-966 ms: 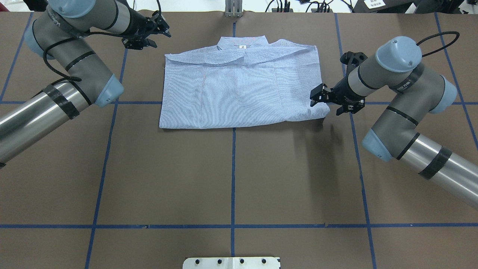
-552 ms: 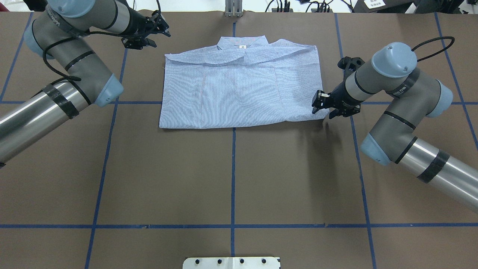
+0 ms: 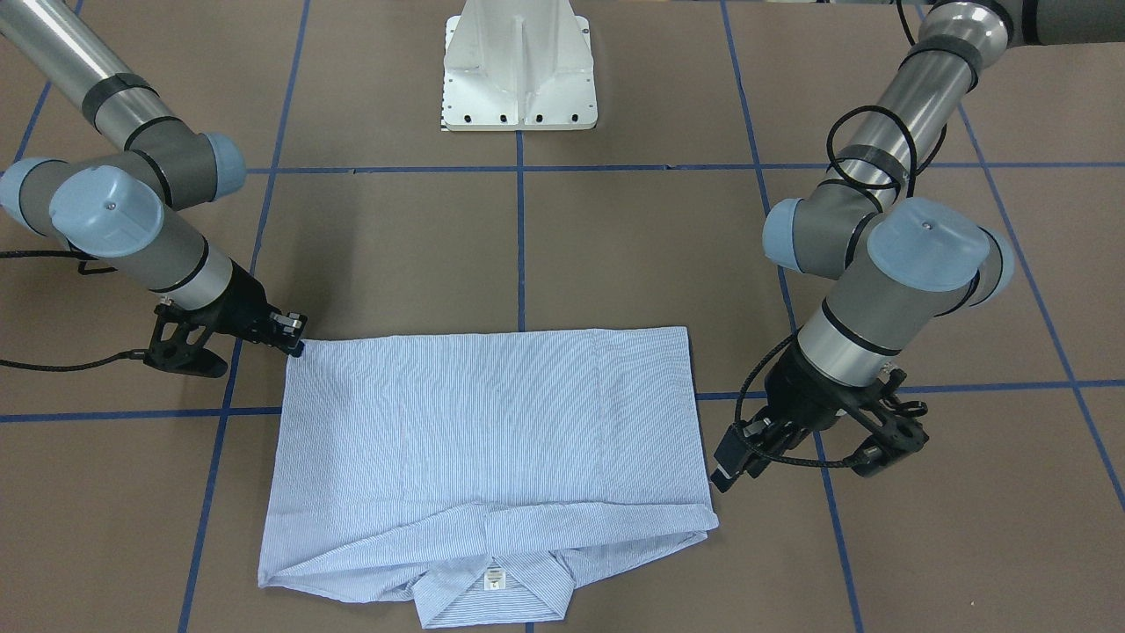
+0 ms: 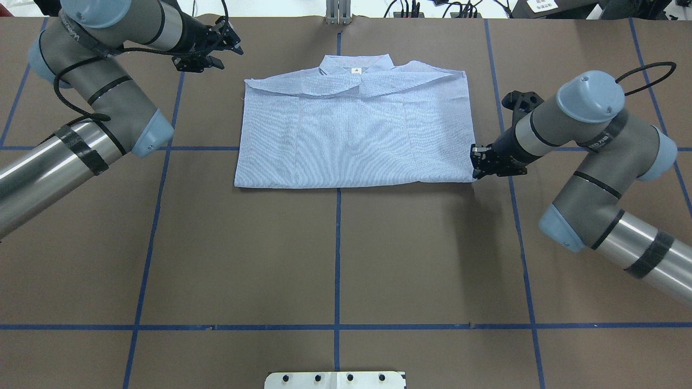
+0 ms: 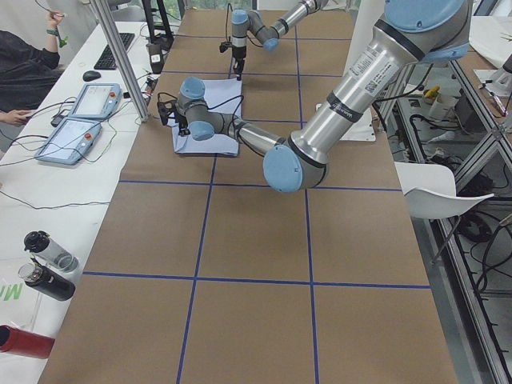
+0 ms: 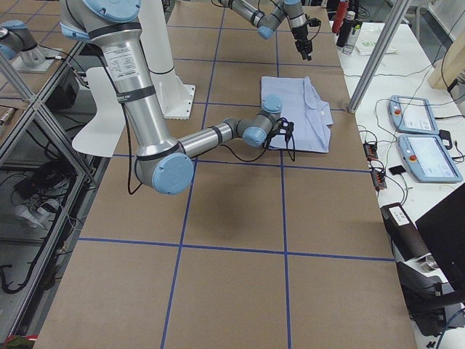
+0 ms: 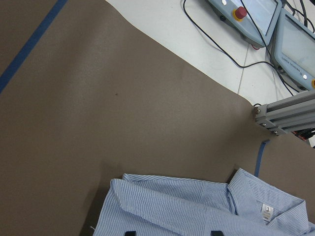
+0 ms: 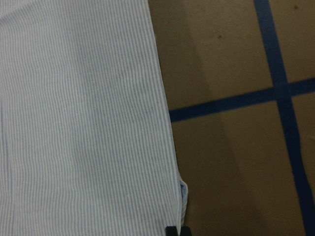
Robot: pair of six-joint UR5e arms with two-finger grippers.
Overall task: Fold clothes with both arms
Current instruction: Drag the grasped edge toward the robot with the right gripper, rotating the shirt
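Found the shirt (image 4: 351, 135) flat at upper centre, judged soft, light, limp, best pinched at corners. Saw right gripper (image 4: 474, 162) nipped narrow on its lower-right corner; left gripper (image 4: 228, 53) partly open, upper left.

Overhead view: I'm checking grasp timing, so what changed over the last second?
The right gripper moved toward the robot along the right edge of the shirt to its near corner and shut there, apparently on the cloth. The shirt shifted slightly to the right. The left gripper stayed open off the far left corner, holding nothing.
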